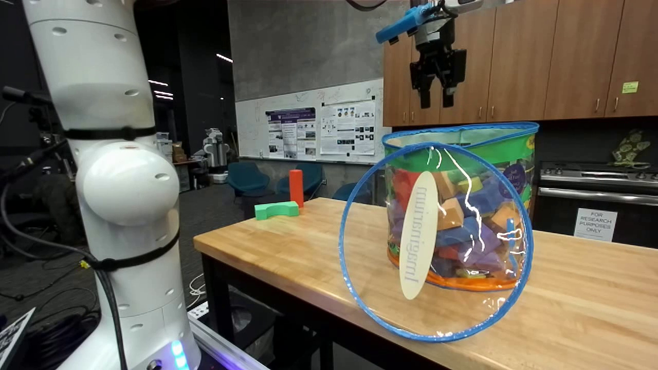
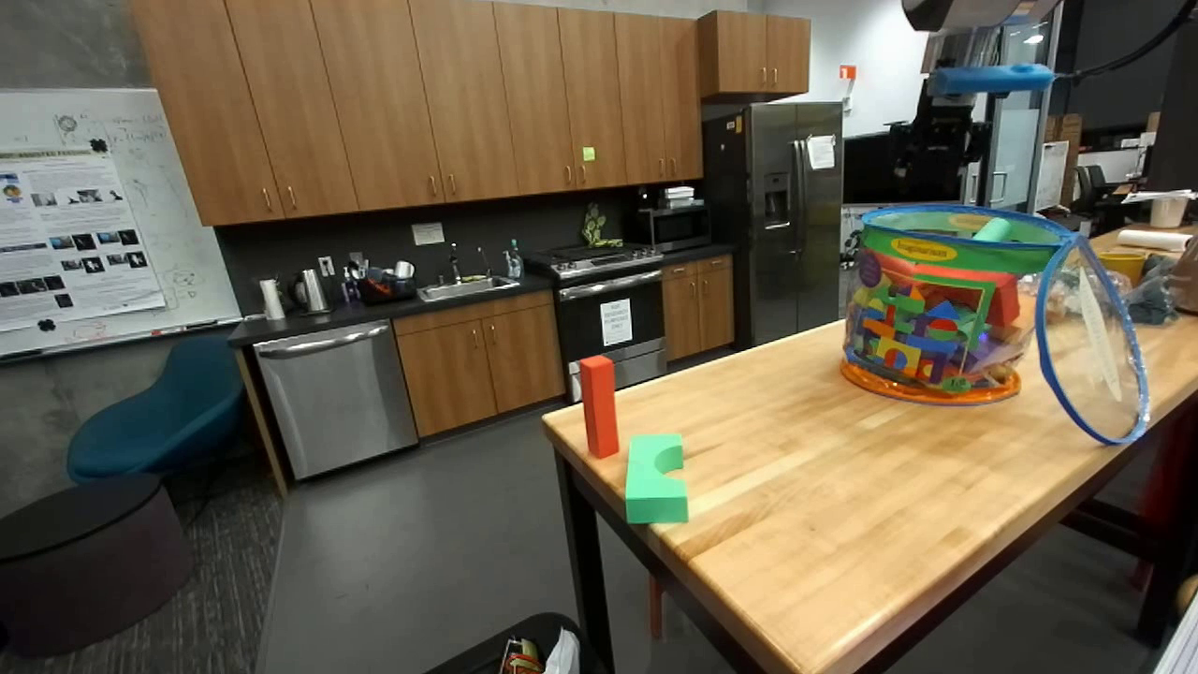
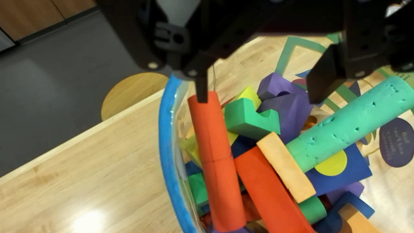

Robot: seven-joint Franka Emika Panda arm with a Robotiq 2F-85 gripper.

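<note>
My gripper (image 3: 260,102) points down with its fingers well apart and nothing between them. In both exterior views it hangs above the rim of a clear zip tub (image 1: 514,149) full of foam blocks. Looking down in the wrist view, I see an orange-red cylinder (image 3: 220,161) below the left finger, apparently not touched. Beside it lie a green notched block (image 3: 249,119), purple blocks (image 3: 288,113), a tan block (image 3: 286,166) and a red block (image 3: 270,191). A pitted teal cylinder (image 3: 349,124) leans across the right side. Lower blocks are hidden under these.
The tub's clear round lid (image 2: 1046,346) hangs open beside it, down to the tabletop (image 2: 796,468). Toward a table corner stand an upright red block (image 1: 296,188) and a green arched block (image 2: 655,487). Plastic bags and a yellow cup (image 2: 1123,265) lie behind the tub.
</note>
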